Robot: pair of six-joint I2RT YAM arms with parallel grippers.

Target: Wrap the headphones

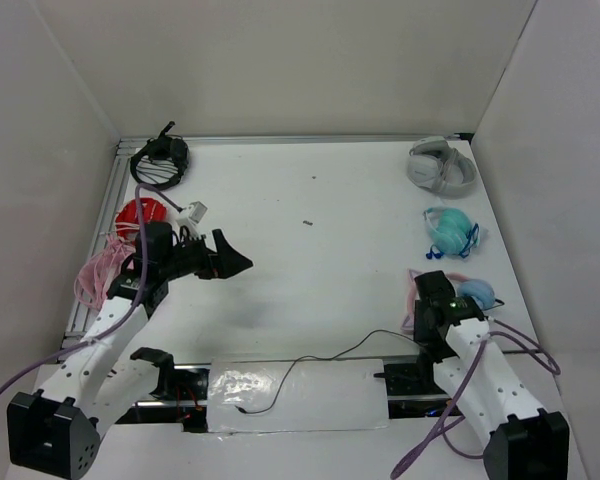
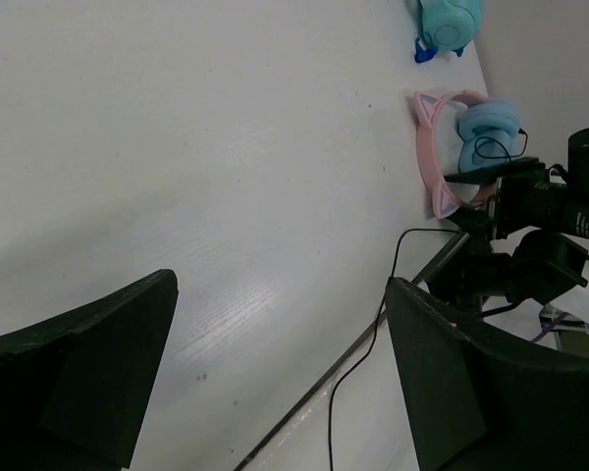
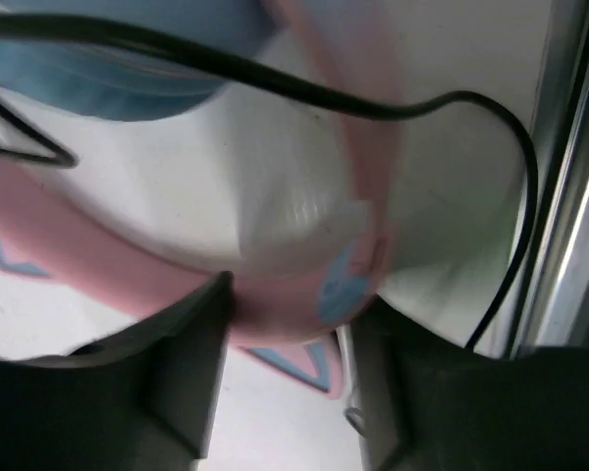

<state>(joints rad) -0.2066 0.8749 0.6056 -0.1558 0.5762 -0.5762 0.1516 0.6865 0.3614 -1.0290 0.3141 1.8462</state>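
The headphones lie at the right, near the front edge: a pink cat-eared headband and light blue ear cups. Their thin black cable runs left along the front edge and ends on a clear sheet. It also shows in the left wrist view. My right gripper is down on the headband. In the right wrist view, the right gripper has a finger against each side of the pink band. My left gripper is open and empty above the table's left half, and its view shows the left gripper wide apart.
Turquoise headphones and grey-white headphones lie behind the task headphones on the right. Black headphones, a red item and pink headphones sit at the left. A clear plastic sheet lies at the front.
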